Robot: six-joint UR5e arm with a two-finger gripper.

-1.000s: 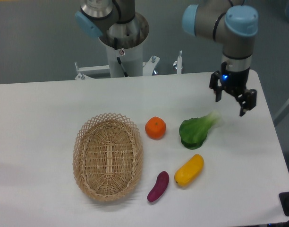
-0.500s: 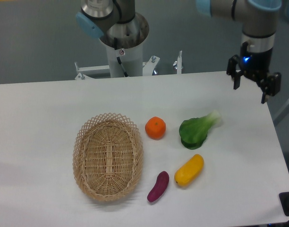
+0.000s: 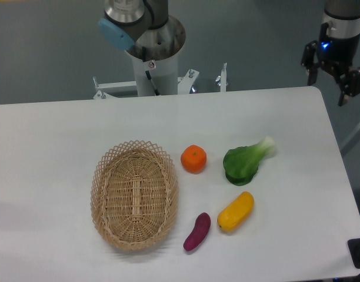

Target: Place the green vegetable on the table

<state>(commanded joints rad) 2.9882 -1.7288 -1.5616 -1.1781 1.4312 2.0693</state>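
The green vegetable (image 3: 246,161) lies on the white table (image 3: 62,135), right of centre, its dark leaves to the lower left and its pale stem pointing up and right. My gripper (image 3: 330,86) hangs open and empty, high over the table's far right corner, well above and to the right of the green vegetable.
An orange fruit (image 3: 193,158) lies just left of the green vegetable. A yellow vegetable (image 3: 235,211) and a purple eggplant (image 3: 197,231) lie in front of it. An empty wicker basket (image 3: 135,194) stands at centre left. The robot base (image 3: 154,53) stands behind the table.
My gripper has risen and moved to the right, away from the green vegetable, staying open. The green vegetable and the other objects have not moved.
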